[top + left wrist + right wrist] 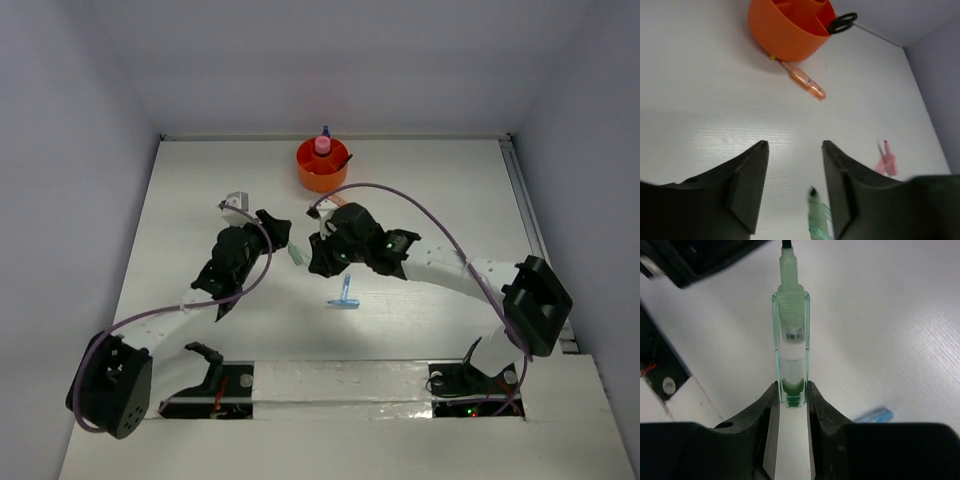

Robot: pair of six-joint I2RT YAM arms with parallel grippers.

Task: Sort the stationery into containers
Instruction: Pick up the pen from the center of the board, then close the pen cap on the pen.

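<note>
My right hand [791, 390] pinches only the tail end of the green piece [791, 330]: clear body, pale green core, dark tip. Thin grip, so it may swivel or slip. My left hand [792, 145], spread, sits just beside the tip and could knock it. Tub [318, 180] well beyond.

A round orange plastic tub [318, 181] by the table's far edge holds a pink-capped glue bottle [323, 146]; translucent green marker [791, 340] mid-table.

centre: left gripper [792, 145] and right gripper [791, 390], gripping green piece [791, 330], crowd near side of orange tub [318, 178] | orange pen [807, 84] at tub's base | far-left, far-right table [200, 180] open
</note>
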